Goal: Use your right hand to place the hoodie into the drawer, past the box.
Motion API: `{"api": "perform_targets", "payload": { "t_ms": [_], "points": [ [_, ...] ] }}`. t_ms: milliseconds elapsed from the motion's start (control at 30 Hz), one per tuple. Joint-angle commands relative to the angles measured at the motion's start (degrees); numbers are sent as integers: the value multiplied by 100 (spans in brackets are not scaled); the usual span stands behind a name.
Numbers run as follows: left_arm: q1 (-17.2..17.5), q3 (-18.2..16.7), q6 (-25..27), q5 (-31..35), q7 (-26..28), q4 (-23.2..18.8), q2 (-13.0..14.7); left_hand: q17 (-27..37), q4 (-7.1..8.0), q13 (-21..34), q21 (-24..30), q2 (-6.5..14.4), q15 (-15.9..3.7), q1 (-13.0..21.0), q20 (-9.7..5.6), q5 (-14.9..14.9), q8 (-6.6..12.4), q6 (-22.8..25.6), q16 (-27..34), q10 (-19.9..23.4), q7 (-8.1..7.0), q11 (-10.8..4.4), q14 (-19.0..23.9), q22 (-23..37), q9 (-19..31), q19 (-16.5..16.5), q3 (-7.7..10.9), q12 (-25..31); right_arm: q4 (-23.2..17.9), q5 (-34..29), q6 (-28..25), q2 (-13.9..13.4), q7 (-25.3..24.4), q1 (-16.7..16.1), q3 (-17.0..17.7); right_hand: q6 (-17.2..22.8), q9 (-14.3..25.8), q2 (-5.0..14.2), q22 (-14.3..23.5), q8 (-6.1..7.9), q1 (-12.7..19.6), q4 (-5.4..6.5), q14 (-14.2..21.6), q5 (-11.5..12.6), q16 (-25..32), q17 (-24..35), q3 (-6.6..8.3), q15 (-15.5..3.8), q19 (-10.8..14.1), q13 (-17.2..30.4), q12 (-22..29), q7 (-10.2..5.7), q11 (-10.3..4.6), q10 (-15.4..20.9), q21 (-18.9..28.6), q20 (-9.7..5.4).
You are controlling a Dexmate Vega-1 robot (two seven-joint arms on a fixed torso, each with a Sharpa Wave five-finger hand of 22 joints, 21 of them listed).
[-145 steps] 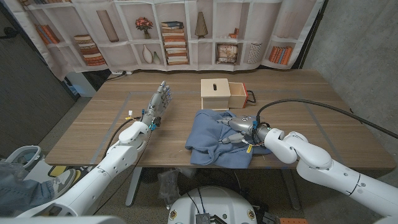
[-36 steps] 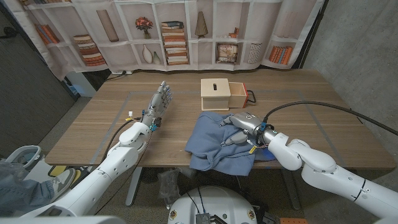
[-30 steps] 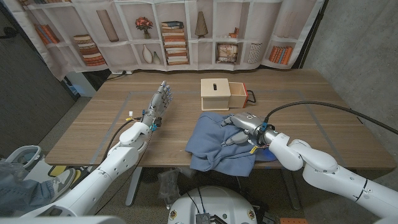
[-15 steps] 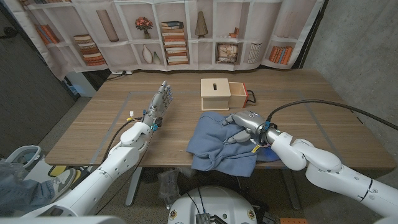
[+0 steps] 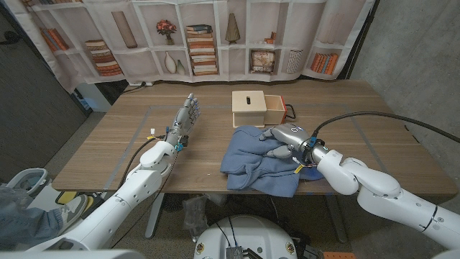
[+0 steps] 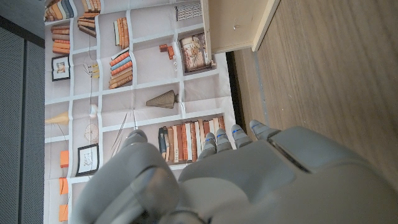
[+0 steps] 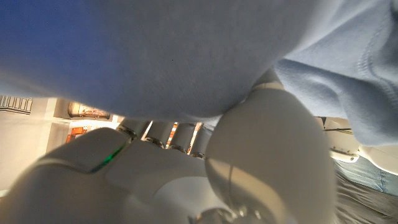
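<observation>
1. Hoodie (image 5: 259, 160): bunched on the table under and left of the right hand (image 5: 282, 140), whose fingers clutch its fabric, apparently for lifting.
2. Drawer (image 5: 277, 110): open just beyond that hand, beside the box (image 5: 249, 107).
3. Left hand (image 5: 184, 117): well clear, fingers extended, empty.

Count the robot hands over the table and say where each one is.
2. The left hand is held above the table, left of the wooden box, holding nothing. The right hand grips the blue hoodie just in front of the open drawer.
</observation>
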Motion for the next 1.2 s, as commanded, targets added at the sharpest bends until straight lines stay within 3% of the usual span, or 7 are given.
{"api": "perform_targets", "payload": {
  "t_ms": [33, 433, 1200],
  "points": [
    [-44, -6, -146, -60, -165, 177, -67, 28, 9, 20, 30, 34, 15, 23, -58, -12, 15, 31, 39, -30, -26, -12, -27, 19, 22, -25, -27, 28, -247, 229, -86, -85, 291, -16, 196, 56, 15, 1617, 17, -26, 1579, 32, 74, 40, -12, 11, 35, -587, -42, 15, 17, -1, -2, 38, 76, -892],
    [-127, 11, -106, -62, -262, 205, -39, 28, 6, 20, 30, 43, 18, 32, -59, -16, 14, 35, 39, -28, -21, 5, -25, 19, 22, -28, -31, 28, -405, 1395, 31, -170, 607, -127, 663, 5, 26, 1592, 33, -82, 1560, 31, 156, 43, -29, 34, 79, -588, -73, 27, -12, 0, 19, 63, 179, -893],
    [-122, 18, -118, -61, -321, 157, -11, 28, 1, 20, 31, 61, 11, 52, -57, -28, 12, 39, 38, -25, -25, -4, -27, 19, 22, -27, -45, 28, -881, 1371, -291, -392, 421, -456, 1051, 71, 10, 1594, 39, -147, 1515, 36, 225, 50, -75, 89, 167, -572, -96, -20, -69, 37, 27, 228, 357, -901]
  ]
}}
